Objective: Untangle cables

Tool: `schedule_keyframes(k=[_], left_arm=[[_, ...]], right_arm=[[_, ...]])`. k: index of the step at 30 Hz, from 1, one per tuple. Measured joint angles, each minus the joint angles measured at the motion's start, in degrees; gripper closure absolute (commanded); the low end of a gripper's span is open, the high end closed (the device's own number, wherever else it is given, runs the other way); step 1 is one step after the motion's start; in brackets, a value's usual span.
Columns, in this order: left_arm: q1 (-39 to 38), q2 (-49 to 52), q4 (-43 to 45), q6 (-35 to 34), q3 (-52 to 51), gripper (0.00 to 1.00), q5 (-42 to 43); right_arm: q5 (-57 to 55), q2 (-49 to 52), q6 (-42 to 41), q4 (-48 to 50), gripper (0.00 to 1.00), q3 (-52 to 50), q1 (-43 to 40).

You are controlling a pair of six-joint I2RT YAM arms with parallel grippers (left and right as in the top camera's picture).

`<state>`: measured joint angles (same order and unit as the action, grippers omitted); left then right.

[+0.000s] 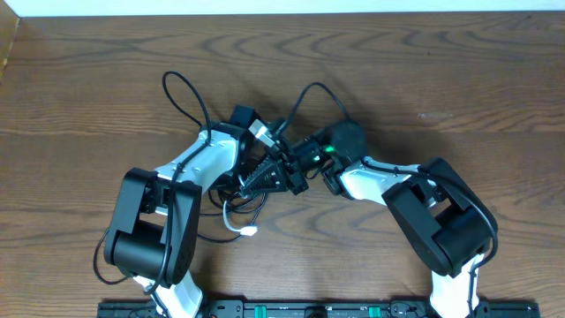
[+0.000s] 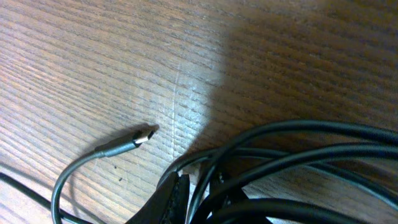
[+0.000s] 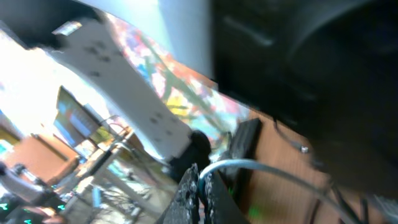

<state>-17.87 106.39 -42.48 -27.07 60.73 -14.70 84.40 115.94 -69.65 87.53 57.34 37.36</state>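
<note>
Wooden table (image 1: pixel 441 79) spreads open toward every edge; cables (image 1: pixel 231 191) bunch mid-table under both arms. Left wrist and overhead views each show a plug (image 2: pixel 142 136); left gripper (image 2: pixel 180 190) grip unclear. Right gripper (image 3: pixel 200 186) pinches white cable (image 3: pixel 239 164).

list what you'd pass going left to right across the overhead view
left arm's black block → white cable's plug → black cable loop rising by the top middle → right arm's black block
</note>
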Motion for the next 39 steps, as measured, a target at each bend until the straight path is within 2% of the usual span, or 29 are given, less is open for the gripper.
schedule_keyframes(k=[5,15,17,26,29,31,33,35,36,38,39], left_arm=[[-0.2,0.0,0.0,0.0,0.0,0.8,-0.3],[-0.2,0.0,0.0,0.0,0.0,0.8,-0.3],[-0.2,0.0,0.0,0.0,0.0,0.8,-0.3],[-0.2,0.0,0.0,0.0,0.0,0.8,-0.3],[-0.2,0.0,0.0,0.0,0.0,0.8,-0.3],[-0.2,0.0,0.0,0.0,0.0,0.8,-0.3],[-0.2,0.0,0.0,0.0,0.0,0.8,-0.3],[-0.2,0.0,0.0,0.0,0.0,0.8,-0.3],[-0.2,0.0,0.0,0.0,0.0,0.8,-0.4],[-0.2,0.0,0.0,0.0,0.0,0.8,-0.4],[-0.2,0.0,0.0,0.0,0.0,0.8,-0.4]], right_arm=[[0.0,-0.3,-8.8,0.4,0.99,0.2,-1.2],[-0.4,-0.3,-19.2,0.5,0.98,0.2,-5.9],[-0.5,-0.3,-19.8,0.5,0.89,0.2,-5.9],[-0.9,-0.3,-21.5,0.5,0.91,0.2,-4.5],[-0.9,-0.3,-21.5,0.5,0.86,0.2,-3.7],[-0.8,-0.3,-21.6,0.5,0.95,0.2,-3.5],[-0.6,-0.3,-21.8,0.5,0.96,0.2,-3.5],[0.3,-0.3,-22.2,0.5,0.9,0.2,-3.6],[1.2,-0.3,-22.3,0.5,0.83,0.2,-3.8],[2.6,-0.3,-22.4,0.5,0.78,0.2,-4.0],[3.1,-0.3,-22.5,0.5,0.71,0.2,-4.1]])
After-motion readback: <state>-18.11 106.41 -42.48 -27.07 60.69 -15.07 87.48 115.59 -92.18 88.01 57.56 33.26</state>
